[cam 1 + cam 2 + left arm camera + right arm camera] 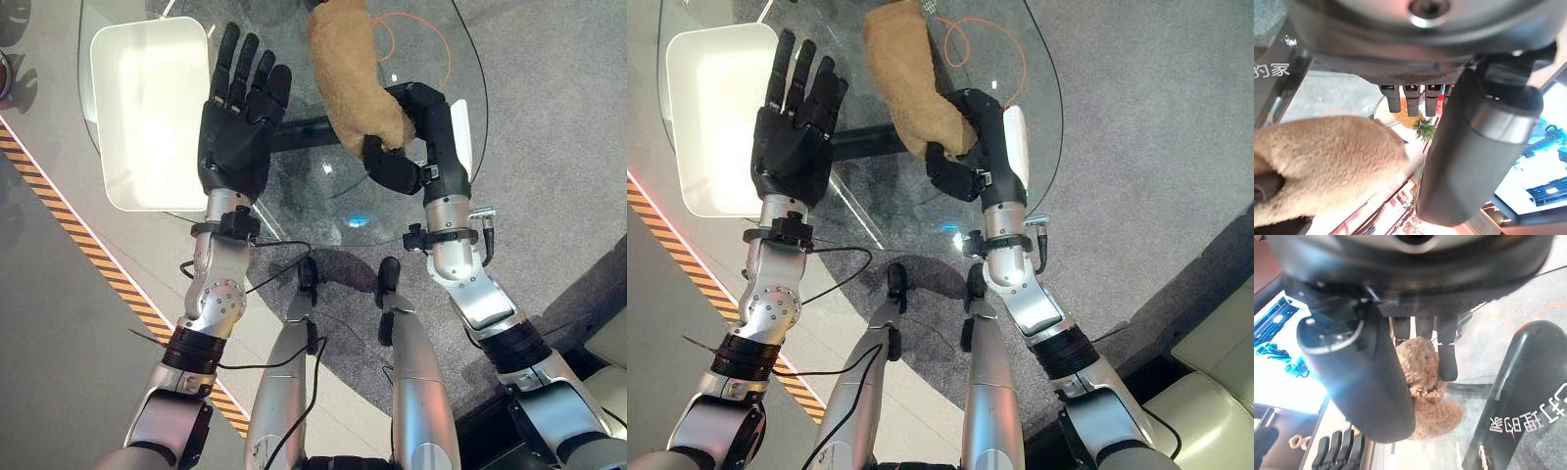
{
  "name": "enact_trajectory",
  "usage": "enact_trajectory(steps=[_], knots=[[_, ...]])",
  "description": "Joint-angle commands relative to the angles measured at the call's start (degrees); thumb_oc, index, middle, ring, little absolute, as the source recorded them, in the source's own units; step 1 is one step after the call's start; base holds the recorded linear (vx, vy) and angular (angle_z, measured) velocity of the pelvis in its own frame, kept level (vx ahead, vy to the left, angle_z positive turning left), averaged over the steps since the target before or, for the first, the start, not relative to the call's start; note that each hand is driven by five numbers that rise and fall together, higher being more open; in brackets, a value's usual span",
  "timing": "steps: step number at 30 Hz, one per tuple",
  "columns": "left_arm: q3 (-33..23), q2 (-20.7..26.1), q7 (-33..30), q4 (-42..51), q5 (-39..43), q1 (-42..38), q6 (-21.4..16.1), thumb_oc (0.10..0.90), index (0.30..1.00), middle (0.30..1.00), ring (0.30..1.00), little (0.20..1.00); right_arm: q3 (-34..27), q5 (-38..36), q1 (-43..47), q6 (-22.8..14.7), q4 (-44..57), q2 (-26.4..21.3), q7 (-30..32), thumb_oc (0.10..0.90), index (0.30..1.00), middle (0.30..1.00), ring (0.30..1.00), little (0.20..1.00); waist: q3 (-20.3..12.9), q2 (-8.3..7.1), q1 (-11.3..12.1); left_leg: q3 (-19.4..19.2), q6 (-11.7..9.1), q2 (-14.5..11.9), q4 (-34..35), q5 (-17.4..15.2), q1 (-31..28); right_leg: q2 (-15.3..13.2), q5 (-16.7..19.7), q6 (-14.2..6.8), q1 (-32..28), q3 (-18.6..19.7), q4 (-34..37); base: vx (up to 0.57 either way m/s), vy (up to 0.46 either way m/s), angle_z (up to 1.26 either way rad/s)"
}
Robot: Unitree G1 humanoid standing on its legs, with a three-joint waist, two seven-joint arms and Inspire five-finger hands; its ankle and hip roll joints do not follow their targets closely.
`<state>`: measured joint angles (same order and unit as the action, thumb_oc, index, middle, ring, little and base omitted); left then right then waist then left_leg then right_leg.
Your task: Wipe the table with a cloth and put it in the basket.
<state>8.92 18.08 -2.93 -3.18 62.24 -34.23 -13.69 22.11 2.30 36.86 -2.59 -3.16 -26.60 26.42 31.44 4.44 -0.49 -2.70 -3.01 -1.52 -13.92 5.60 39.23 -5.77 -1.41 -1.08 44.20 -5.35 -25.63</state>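
Tan and fluffy, the cloth [355, 83] is held above the round glass desk [460, 59] and stretches from the far part of the glass toward the robot. Its near end is inside the right robot hand [392, 162], whose dark fingers and thumb are curled around it and grip it, as the right wrist view also shows with the fuzzy fabric between thumb and fingers. A white cover sits along the outer side of this robot hand.

The left robot hand [238, 122] is held above the near left part of the desk with its fingers straight and slightly spread, the palm facing up to the camera. It has nothing in it and is apart from the cloth.

Just beside the left robot hand, on the left of the desk, stands the white basket [108, 147], a rectangular container with rounded corners; its near edge reaches over the rim of the glass. An orange cord [431, 39] shows at the far right side of the glass.
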Motion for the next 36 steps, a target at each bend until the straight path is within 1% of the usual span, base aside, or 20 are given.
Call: enact_trajectory(steps=[1, 3, 5, 13, 18, 23, 32, 36], knots=[[0.14, 0.21, 3.76, 9.73, 1.02, -6.18, -2.82, 0.800, 0.900, 0.900, 0.900, 0.900, 0.08, 1.78, 10.08, -8.19, 15.72, 2.52, 0.08, 0.100, 0.300, 0.300, 0.300, 0.200, -1.65, -0.62, -0.42, -2.12, 1.27, 3.78, -0.65, -4.01, -2.15, 3.11, -3.17, -0.61, -4.47, -1.72, 2.75, 0.00, 0.000, 0.00], [0.14, 0.03, 4.20, 9.92, 1.42, -6.41, -2.91, 0.800, 0.900, 0.900, 0.900, 0.900, 0.44, 1.53, 10.41, -8.03, 15.52, 2.46, -0.04, 0.100, 0.300, 0.300, 0.300, 0.200, -1.65, -0.58, -0.40, -2.17, 1.21, 3.74, -0.52, -3.95, -2.15, 3.05, -3.19, -0.60, -4.44, -1.76, 2.78, 0.00, 0.000, 0.00], [0.20, -0.18, 4.63, 10.21, 2.18, -6.73, -2.24, 0.800, 0.900, 0.900, 0.900, 0.900, 0.85, 1.49, 10.64, -8.11, 15.35, 2.64, -0.12, 0.100, 0.300, 0.300, 0.300, 0.200, -1.65, -0.57, -0.36, -2.20, 1.18, 3.72, -0.56, -4.01, -2.12, 3.01, -3.27, -0.57, -4.40, -1.82, 2.69, 0.00, 0.000, 0.00], [0.76, -0.57, 3.44, 10.26, 2.87, -8.43, -1.45, 0.800, 0.900, 0.900, 0.900, 0.900, 1.98, 1.60, 12.03, -7.30, 15.63, 3.09, -1.06, 0.100, 0.300, 0.300, 0.300, 0.200, -1.65, -0.64, -0.39, -2.09, 1.02, 3.79, -0.59, -3.97, -2.15, 2.95, -3.33, -0.58, -4.40, -2.00, 2.61, 0.00, 0.000, 0.00], [1.06, -0.81, 2.62, 10.59, 3.07, -8.77, 0.38, 0.800, 0.900, 0.900, 0.900, 0.900, 2.55, 1.72, 12.48, -7.28, 15.88, 3.04, -1.70, 0.100, 0.300, 0.300, 0.300, 0.200, -1.65, -0.68, -0.33, -2.10, 1.06, 3.85, -0.38, -3.87, -2.23, 3.00, -3.36, -0.50, -4.47, -2.13, 2.72, 0.00, 0.000, 0.00], [1.16, -1.15, 1.71, 10.41, 3.53, -8.72, 0.74, 0.800, 0.900, 0.900, 0.900, 0.900, 3.18, 1.92, 12.97, -6.75, 16.31, 3.17, -2.34, 0.100, 0.300, 0.300, 0.300, 0.200, -1.65, -0.73, -0.35, -2.11, 1.07, 3.92, -0.52, -3.95, -2.26, 3.13, -3.39, -0.47, -4.44, -2.11, 2.67, 0.00, 0.000, 0.00], [1.56, -1.78, -0.06, 9.29, 4.83, -9.22, 1.54, 0.800, 0.900, 0.900, 0.900, 0.900, 4.55, 2.58, 14.31, -7.37, 15.92, 3.33, -2.63, 0.100, 0.300, 0.300, 0.300, 0.200, -1.65, -0.73, -0.15, -2.04, 1.02, 3.99, -0.36, -3.85, -2.38, 3.09, -3.48, -0.43, -4.60, -2.47, 2.72, 0.00, 0.000, 0.00], [1.41, -1.81, -0.37, 9.15, 5.19, -9.53, 1.92, 0.800, 0.900, 0.900, 0.900, 0.900, 4.64, 2.51, 14.89, -7.05, 16.49, 3.27, -3.50, 0.100, 0.300, 0.300, 0.300, 0.200, -1.65, -0.78, -0.15, -2.09, 0.97, 4.00, -0.55, -3.82, -2.24, 3.07, -3.43, -0.45, -4.49, -2.51, 2.68, 0.00, 0.000, 0.00]])
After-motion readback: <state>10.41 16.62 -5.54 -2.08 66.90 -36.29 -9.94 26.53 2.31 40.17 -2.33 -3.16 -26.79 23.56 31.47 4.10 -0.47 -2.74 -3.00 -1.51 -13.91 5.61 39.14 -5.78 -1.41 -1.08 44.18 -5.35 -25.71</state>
